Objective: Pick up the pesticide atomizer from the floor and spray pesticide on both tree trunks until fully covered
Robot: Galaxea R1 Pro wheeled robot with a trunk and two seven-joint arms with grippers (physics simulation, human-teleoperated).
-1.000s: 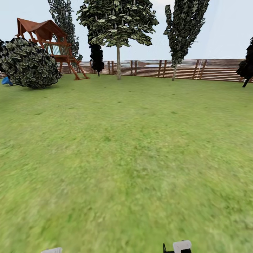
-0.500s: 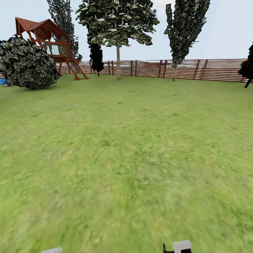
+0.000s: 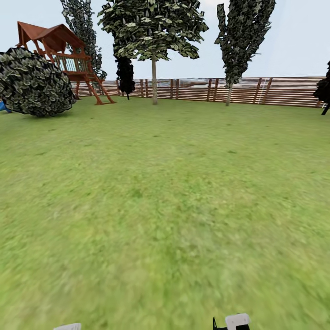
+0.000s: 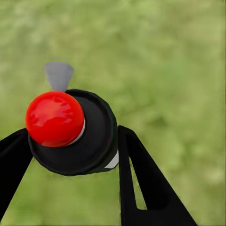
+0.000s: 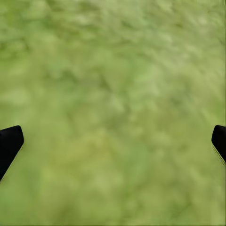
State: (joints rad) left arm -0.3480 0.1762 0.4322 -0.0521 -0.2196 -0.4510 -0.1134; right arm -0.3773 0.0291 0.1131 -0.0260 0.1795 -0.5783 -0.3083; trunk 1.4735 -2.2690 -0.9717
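The pesticide atomizer (image 4: 75,136) shows end-on in the left wrist view, a dark round cap with a red dot and a grey nozzle. My left gripper (image 4: 73,134) is shut on it, a black finger on either side. My right gripper (image 5: 115,136) hangs open over grass, holding nothing. Across the garden lawn (image 3: 165,192), a tree with a pale straight trunk (image 3: 154,80) stands by the fence. A second, narrower tree (image 3: 228,94) stands to its right. The concrete floor is out of view.
A brown slat fence (image 3: 275,90) bounds the far side. A wooden play tower (image 3: 68,59) and a round dark bush (image 3: 34,82) stand at the far left. A near-black cone tree (image 3: 125,75) is by the fence, another dark one (image 3: 324,89) at the right edge.
The whole head view has shifted a little: bush and play tower slid left, the lawn drifted. The camera moved. Both arms hold the same place in the picture.
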